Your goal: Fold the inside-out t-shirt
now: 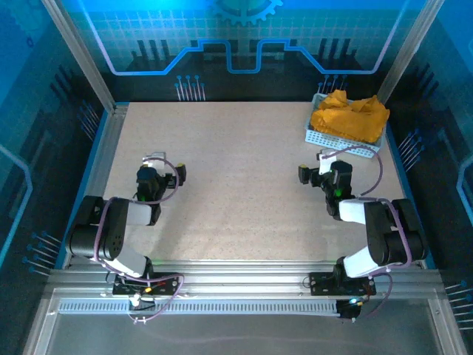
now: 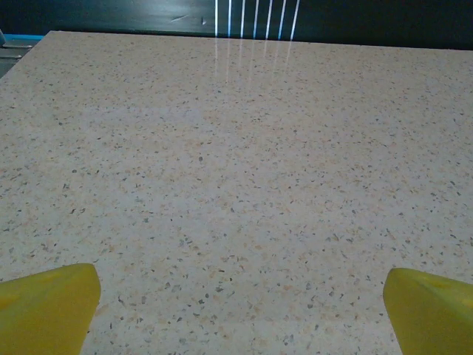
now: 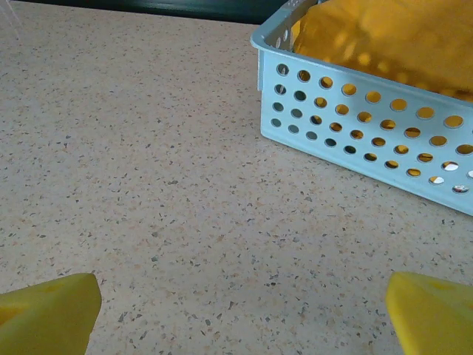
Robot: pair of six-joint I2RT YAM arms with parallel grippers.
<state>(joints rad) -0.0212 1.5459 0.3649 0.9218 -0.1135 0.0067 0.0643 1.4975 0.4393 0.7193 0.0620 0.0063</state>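
- the mustard-yellow soft-fabric t-shirt (image 1: 349,115) sits bunched in a heap inside the pale perforated plastic basket (image 1: 338,142), at the far right corner of the speckled beige table (image 1: 236,148). it is not yet laid out, so i judge the folding hasn't begun.
- my right gripper (image 3: 240,314) is the nearer one. its yellow fingers are spread wide with nothing between them, facing the basket's near wall.
- my left gripper (image 2: 240,310) is likewise released and empty, over bare table well apart from the shirt.
- if i come in low, the right fingers could strike the basket wall and shove or tip it.
- pinching the crumpled heap may catch several layers — or drag the light basket up with the cloth.
- i can't make out collar or hem in the heap, so a poor grab point could leave the shirt twisted.
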